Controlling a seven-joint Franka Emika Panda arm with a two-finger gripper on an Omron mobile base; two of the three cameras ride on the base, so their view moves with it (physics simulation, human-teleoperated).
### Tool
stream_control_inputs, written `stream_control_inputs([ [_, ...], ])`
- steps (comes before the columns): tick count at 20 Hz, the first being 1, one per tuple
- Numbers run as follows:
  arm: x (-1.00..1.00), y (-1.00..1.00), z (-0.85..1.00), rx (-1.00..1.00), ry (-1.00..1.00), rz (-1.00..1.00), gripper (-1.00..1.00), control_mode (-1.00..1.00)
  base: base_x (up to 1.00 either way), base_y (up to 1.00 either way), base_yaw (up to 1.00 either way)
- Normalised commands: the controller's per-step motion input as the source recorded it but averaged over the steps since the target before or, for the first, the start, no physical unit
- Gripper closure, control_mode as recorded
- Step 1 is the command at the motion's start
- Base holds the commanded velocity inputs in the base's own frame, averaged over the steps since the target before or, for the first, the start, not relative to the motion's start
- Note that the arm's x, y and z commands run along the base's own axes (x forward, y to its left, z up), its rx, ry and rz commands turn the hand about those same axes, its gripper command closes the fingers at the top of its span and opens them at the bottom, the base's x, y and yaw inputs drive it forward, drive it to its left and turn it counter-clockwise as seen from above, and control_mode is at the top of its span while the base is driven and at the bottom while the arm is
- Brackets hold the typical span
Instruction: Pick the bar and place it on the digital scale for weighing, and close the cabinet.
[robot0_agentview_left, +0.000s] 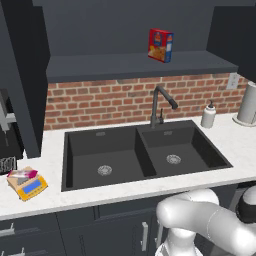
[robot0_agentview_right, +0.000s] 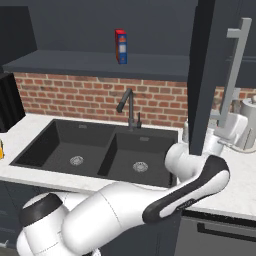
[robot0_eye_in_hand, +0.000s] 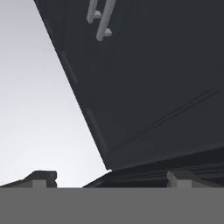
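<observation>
The pink and white bar (robot0_agentview_left: 22, 174) lies on top of the orange-yellow digital scale (robot0_agentview_left: 29, 186), at the counter's left end. The dark cabinet stands open. Its right door (robot0_agentview_right: 205, 75) swings out over the counter, with a long silver handle (robot0_agentview_right: 235, 65). My arm reaches up to the right, and its white hand (robot0_agentview_right: 231, 128) sits close behind that door, below the handle. In the hand view my gripper (robot0_eye_in_hand: 109, 179) is open, its fingertips (robot0_eye_in_hand: 41, 177) apart with nothing between them. It faces the door's dark panel (robot0_eye_in_hand: 157, 87) and the handle (robot0_eye_in_hand: 101, 17).
A black double sink (robot0_agentview_left: 145, 155) with a dark faucet (robot0_agentview_left: 161, 102) takes up the middle of the white counter. A red and blue box (robot0_agentview_left: 160, 45) stands on the open shelf. A soap bottle (robot0_agentview_left: 208, 115) and paper roll (robot0_agentview_left: 248, 104) are at the right. The left door (robot0_agentview_left: 22, 85) also hangs open.
</observation>
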Motion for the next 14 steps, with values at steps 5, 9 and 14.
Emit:
stream_control_inputs([
  [5, -0.34, 0.26, 0.37, -0.21, 0.08, -0.18, -1.00, -1.00, 0.00, 0.00, 0.00],
  [9, -0.58, 0.81, 0.15, -0.28, -0.04, -0.13, -1.00, -1.00, 0.00, 0.00, 0.00],
  [14, -0.56, 1.00, 0.33, -0.22, -0.33, 0.00, -1.00, -1.00, 0.00, 0.00, 0.00],
])
